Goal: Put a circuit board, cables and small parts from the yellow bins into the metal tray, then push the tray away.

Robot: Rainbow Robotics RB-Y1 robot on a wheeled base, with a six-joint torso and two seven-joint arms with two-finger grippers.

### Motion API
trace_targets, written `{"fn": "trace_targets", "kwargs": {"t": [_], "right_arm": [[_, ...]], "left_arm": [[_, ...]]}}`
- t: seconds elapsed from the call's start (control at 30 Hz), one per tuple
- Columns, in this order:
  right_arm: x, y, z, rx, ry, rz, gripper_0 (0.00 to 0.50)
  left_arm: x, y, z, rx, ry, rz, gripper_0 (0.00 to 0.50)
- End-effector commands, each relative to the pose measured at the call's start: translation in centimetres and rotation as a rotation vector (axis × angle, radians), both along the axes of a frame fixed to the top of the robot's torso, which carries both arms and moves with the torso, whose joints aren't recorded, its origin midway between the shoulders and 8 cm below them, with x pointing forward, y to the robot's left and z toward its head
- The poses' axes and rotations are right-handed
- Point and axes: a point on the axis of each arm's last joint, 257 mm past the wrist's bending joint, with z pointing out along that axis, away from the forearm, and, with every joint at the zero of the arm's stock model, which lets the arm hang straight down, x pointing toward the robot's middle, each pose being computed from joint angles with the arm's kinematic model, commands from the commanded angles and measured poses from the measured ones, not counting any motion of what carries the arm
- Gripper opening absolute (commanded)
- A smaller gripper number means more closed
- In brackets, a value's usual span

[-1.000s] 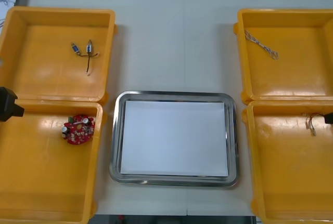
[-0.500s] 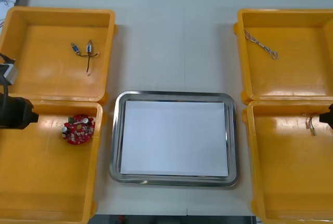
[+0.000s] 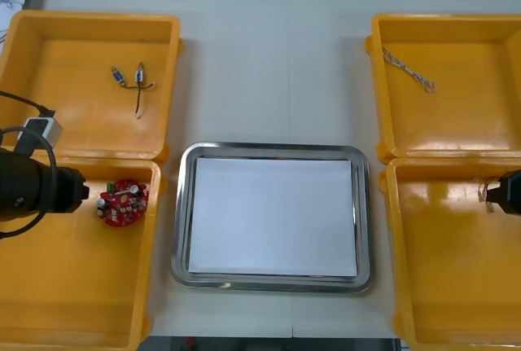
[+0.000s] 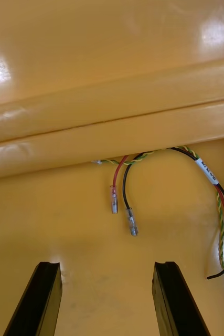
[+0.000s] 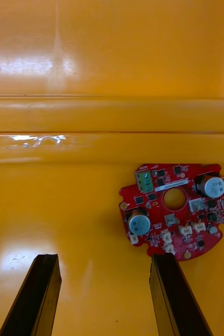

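A round red circuit board (image 3: 122,202) lies in the near left yellow bin (image 3: 73,286). My left gripper (image 3: 80,190) hovers just left of it. In the left wrist view the left gripper (image 5: 104,294) is open, and the board (image 5: 174,210) lies just beyond one fingertip (image 5: 164,262). My right gripper (image 3: 505,190) is at the right edge over the near right bin (image 3: 448,286), beside a red and yellow cable (image 3: 488,192). In the right wrist view the right gripper (image 4: 106,299) is open with the cable ends (image 4: 125,205) ahead of the gap. The metal tray (image 3: 273,149) sits in the middle, white inside.
The far left bin (image 3: 49,115) holds small metal parts (image 3: 130,79). A twisted blue and white cable (image 3: 409,71) lies in the far right bin (image 3: 472,123). Bin walls (image 5: 112,121) rise just beyond the board, and another wall (image 4: 112,131) beyond the cable.
My left arm has come in from the left edge toward the circuit board. The right gripper has edged a little farther in toward the cable.
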Motion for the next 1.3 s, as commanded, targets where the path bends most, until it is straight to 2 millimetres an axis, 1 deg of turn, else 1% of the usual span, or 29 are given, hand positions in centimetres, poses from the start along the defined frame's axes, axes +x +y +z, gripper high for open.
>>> {"fn": "trace_targets", "kwargs": {"t": [0.03,0.33,0.57,0.7,1.0,1.13,1.3], "right_arm": [[-0.3,-0.7,-0.8,-0.049,0.022,0.060,0.500],[0.1,-0.7,-2.2,-0.056,0.018,0.083,0.500],[0.3,-0.9,-3.3,-0.081,0.012,0.113,0.500],[0.3,-1.7,-3.9,-0.093,0.016,0.113,0.500],[0.2,-3.4,-4.4,-0.125,0.026,0.088,0.500],[0.3,-3.4,-4.5,-0.116,0.021,0.079,0.500],[0.5,-3.0,-4.6,-0.099,0.009,0.072,0.500]], "left_arm": [[-0.2,-1.2,-0.9,-0.048,-0.018,0.099,0.500],[-0.5,-1.5,-2.0,-0.047,-0.002,0.109,0.500],[0.2,-1.2,-2.4,-0.041,-0.001,0.127,0.500],[0.8,-1.3,-3.0,-0.049,-0.007,0.132,0.500],[1.1,-1.2,-3.5,-0.048,-0.006,0.144,0.500],[1.5,-1.3,-3.6,-0.045,-0.012,0.144,0.500],[1.9,-1.5,-3.9,-0.041,-0.017,0.143,0.500]]}}
